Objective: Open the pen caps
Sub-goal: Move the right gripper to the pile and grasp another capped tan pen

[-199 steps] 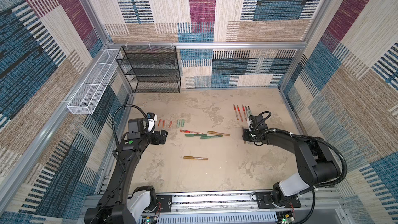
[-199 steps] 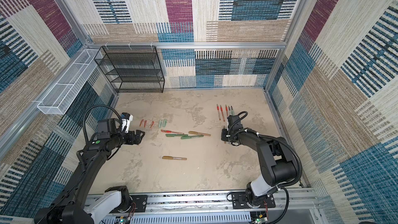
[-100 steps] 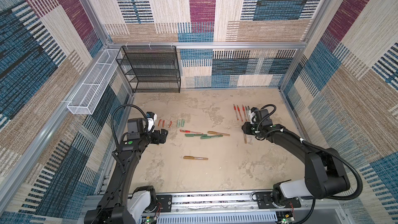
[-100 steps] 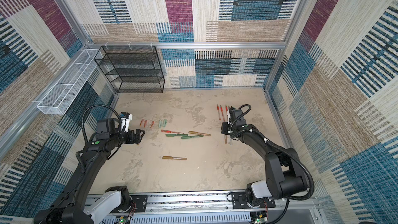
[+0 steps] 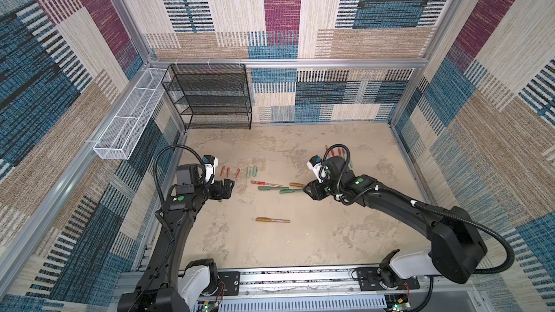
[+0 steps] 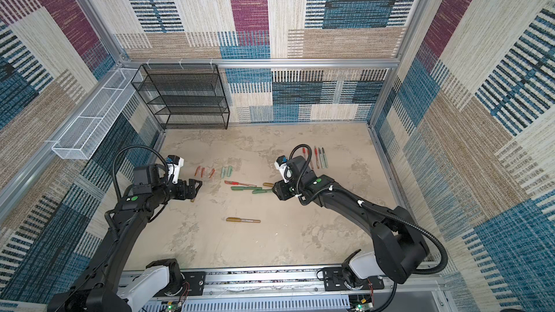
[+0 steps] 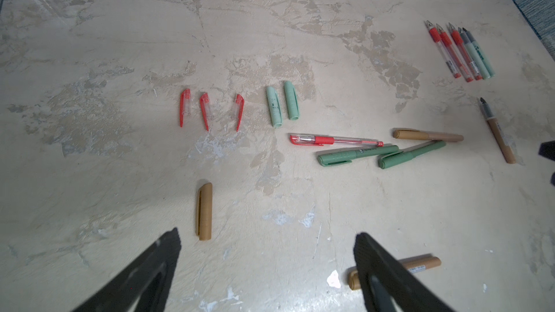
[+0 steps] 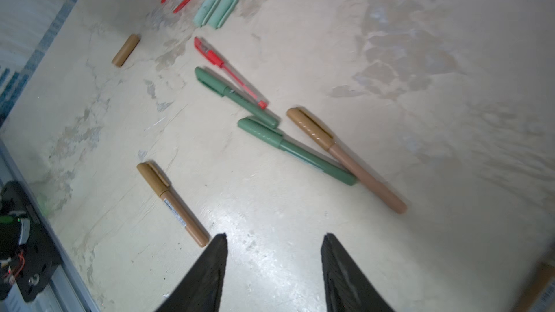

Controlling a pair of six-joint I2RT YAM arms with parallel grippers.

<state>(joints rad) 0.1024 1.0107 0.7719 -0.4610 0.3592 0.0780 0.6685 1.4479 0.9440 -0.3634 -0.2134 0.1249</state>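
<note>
Loose pen caps lie on the table: three red (image 7: 205, 109), two pale mint (image 7: 274, 106) and one bronze (image 7: 204, 211). My left gripper (image 7: 267, 237) hangs open just short of the bronze cap, holding nothing. Capped pens form a cluster (image 5: 273, 187): one red (image 8: 228, 70), two dark green (image 8: 297, 151), one bronze (image 8: 345, 157). Another capped bronze pen (image 8: 172, 202) lies alone. My right gripper (image 8: 274, 235) is open and empty, beside the cluster's right end (image 6: 274, 189). Bare barrels lie in a row (image 6: 318, 157) behind the right arm, and a bronze barrel (image 7: 498, 133) lies apart.
A black wire shelf (image 5: 210, 97) stands at the back left and a white wire basket (image 5: 129, 124) hangs on the left wall. Patterned walls close in three sides. The arms' rail (image 5: 300, 277) runs along the front edge.
My right gripper has swung left from beside the barrel row to the pen cluster, and its jaws have widened. The left arm has not moved.
</note>
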